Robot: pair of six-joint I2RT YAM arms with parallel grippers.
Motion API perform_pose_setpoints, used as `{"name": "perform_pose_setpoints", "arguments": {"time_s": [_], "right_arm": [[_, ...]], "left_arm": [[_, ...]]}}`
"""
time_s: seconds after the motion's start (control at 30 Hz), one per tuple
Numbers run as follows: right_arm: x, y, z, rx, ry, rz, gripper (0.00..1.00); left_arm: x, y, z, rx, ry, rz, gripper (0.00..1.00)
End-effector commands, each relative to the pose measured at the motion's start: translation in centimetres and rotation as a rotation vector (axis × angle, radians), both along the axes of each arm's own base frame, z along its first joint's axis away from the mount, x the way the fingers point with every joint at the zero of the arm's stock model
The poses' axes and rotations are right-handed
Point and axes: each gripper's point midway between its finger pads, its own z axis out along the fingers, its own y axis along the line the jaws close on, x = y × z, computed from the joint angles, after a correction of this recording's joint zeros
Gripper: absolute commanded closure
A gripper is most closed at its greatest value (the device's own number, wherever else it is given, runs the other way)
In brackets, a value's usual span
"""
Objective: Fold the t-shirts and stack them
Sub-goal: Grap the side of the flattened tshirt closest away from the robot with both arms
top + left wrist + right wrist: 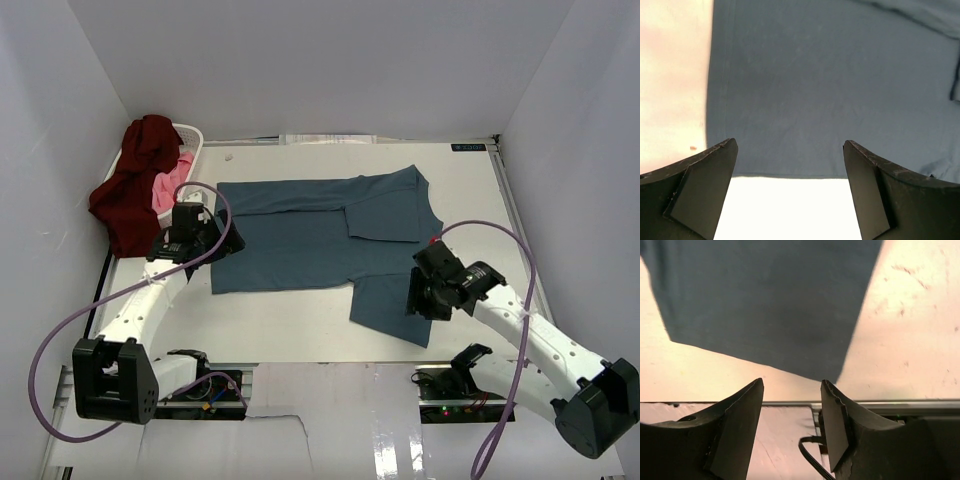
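Teal shirt (pixel 300 245) lies flat on the worktop (pixel 290 315). Its long axis runs from our left pincer (pixel 790 141) across to our right pincer (pixel 792 381). The near sleeve (pixel 392 305) has its corner just ahead of the right pincer, so we'd judge that arm nearer for the sleeve fold. Its jaws are half spread and empty. The left pincer is spread wide over the hem corner, also empty. The cloth is thin, matte and limp. The maroon shirt (pixel 135 185) and pink shirt (pixel 170 190) are heaped at the basket (pixel 192 135), beyond the left pincer.
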Motion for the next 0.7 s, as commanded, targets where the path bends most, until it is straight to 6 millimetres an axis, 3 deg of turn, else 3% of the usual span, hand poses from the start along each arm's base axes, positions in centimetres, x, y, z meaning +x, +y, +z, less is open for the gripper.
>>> {"name": "perform_pose_setpoints", "arguments": {"time_s": [0.0, 0.1, 0.13, 0.17, 0.3, 0.47, 0.67], "right_arm": [[-1.9, -1.6, -0.2, -0.029, 0.033, -0.093, 0.44], [-2.7, -2.8, -0.6, -0.078, 0.061, -0.12, 0.43], [-2.6, -3.2, -0.7, -0.103, 0.06, -0.133, 0.39], [-2.8, -3.6, -0.8, -0.12, 0.066, -0.138, 0.24], [-4.0, -3.0, -2.6, -0.114, 0.153, -0.112, 0.23], [-4.4, -2.0, -4.6, -0.078, 0.198, -0.088, 0.27], [-4.6, -2.0, -5.4, -0.07, 0.203, -0.099, 0.44]], "left_arm": [[-0.1, 0.1, 1.1, -0.045, 0.004, 0.073, 0.02], [-0.3, 0.8, 1.2, -0.053, -0.006, 0.146, 0.02], [-0.3, 0.9, 1.3, -0.059, -0.01, 0.158, 0.02], [-0.4, 0.9, 1.3, -0.064, -0.015, 0.17, 0.02], [-0.5, 1.3, 1.3, -0.083, -0.021, 0.228, 0.02], [-0.8, 1.4, -0.4, -0.103, 0.032, 0.279, 0.02], [-1.1, 1.1, -2.0, -0.128, 0.066, 0.294, 0.02]]}}
